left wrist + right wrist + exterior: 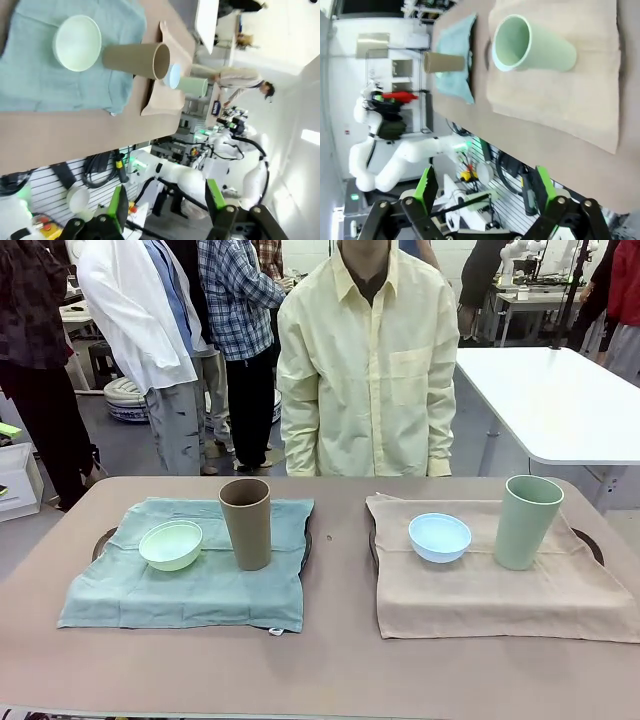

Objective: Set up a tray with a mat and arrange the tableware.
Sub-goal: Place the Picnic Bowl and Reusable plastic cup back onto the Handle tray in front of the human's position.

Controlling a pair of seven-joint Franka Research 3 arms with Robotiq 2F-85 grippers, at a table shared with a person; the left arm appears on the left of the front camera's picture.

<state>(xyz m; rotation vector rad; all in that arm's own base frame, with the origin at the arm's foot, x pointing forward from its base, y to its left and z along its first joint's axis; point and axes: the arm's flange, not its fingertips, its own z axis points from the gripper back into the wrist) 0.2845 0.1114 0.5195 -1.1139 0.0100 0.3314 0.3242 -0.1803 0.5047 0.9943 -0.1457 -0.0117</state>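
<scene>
A teal mat (190, 585) on the left covers a dark tray (103, 541) and carries a mint bowl (171, 544) and an upright brown cup (246, 523). On the right, a tan mat (500, 590) over a second tray (592, 543) carries a light blue bowl (439, 537) and a sage green cup (527, 522). My left gripper (165, 186) is open and bare, back beyond the table's near edge, looking at the mint bowl (77, 43) and brown cup (135, 60). Likewise my right gripper (484, 172) is open with nothing in it, facing the sage cup (532, 43).
A person in a pale yellow shirt (367, 370) stands at the far edge, hands down. The brown table (320, 670) has a bare strip along its near side. A white table (560, 400) stands behind on the right, with other people at the back left.
</scene>
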